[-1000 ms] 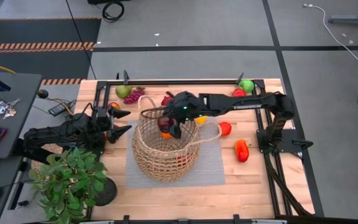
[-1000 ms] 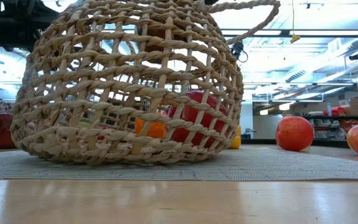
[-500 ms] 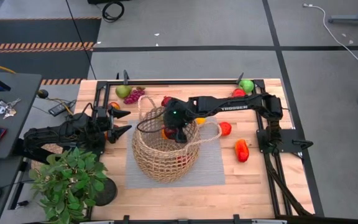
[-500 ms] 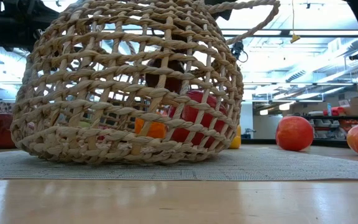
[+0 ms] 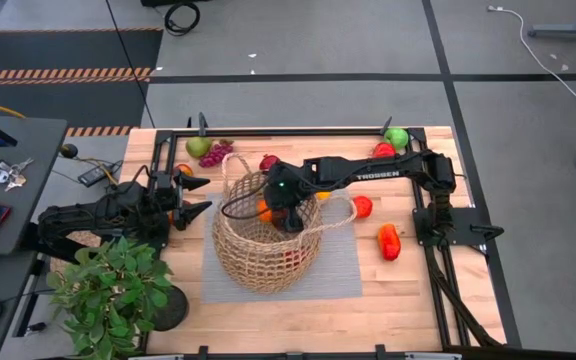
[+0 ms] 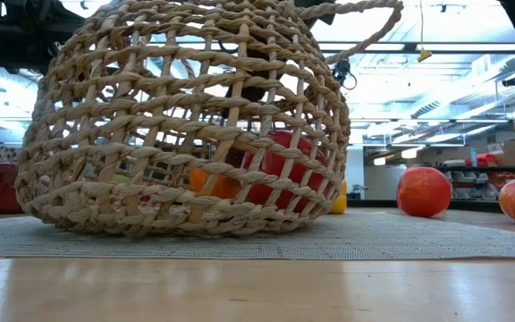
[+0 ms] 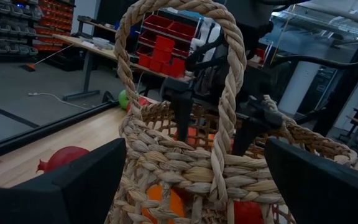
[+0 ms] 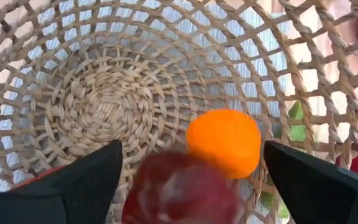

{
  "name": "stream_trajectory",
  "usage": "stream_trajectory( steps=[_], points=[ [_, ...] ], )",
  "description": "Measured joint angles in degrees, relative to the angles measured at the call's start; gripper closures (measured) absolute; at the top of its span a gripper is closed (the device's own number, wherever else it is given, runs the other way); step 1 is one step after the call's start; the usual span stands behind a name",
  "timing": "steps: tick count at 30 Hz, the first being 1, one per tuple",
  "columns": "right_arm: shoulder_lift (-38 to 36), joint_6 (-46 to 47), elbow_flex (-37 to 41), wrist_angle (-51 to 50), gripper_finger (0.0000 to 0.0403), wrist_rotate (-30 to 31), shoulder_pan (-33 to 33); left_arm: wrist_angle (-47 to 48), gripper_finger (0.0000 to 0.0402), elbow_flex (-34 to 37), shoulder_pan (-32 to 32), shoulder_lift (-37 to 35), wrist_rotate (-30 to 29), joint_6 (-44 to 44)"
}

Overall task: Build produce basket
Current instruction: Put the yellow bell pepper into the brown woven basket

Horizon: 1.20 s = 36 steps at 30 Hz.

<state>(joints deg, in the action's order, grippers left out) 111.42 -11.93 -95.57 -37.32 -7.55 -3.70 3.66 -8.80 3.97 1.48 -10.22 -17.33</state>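
Even overhead light keeps shadows soft, bright ceiling strips glare behind the basket (image 6: 186, 125) in the low view, and a dark red piece (image 8: 179, 190), perhaps moving, looks blurred.

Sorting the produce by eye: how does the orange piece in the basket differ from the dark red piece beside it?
The orange piece is bright and sharp, lying on the basket floor. The dark red piece is duller, blurred and looks larger, being nearer the right wrist camera. Both are rounded and inside the basket.

Basket (image 5: 263, 245): on a mat (image 5: 338, 268), table centre.
Inside basket: produce pieces (image 8: 224, 142), right gripper (image 5: 286, 208) above them.
Left gripper (image 5: 190, 197): nine o'clock of basket.
Loose produce (image 5: 389, 241): three o'clock (more at twelve).
Potted plant (image 5: 108, 290): eight o'clock.
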Motion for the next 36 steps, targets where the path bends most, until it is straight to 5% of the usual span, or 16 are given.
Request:
stream_trajectory(
  steps=[9,18,36],
  points=[
    [-2.5,1.6,-4.3,-4.1,0.0011,3.8,0.2,0.0,0.0012,0.0,0.0,0.0,0.0,0.0],
    [-12.8,1.5,-4.6,-4.0,0.0012,10.9,-0.7,0.0,0.0012,0.0,0.0,0.0,0.0,0.0],
    [-45.6,7.7,39.2,18.1,0.0012,14.3,-17.0,0.0,0.0012,0.0,0.0,0.0,0.0,0.0]
  ],
)
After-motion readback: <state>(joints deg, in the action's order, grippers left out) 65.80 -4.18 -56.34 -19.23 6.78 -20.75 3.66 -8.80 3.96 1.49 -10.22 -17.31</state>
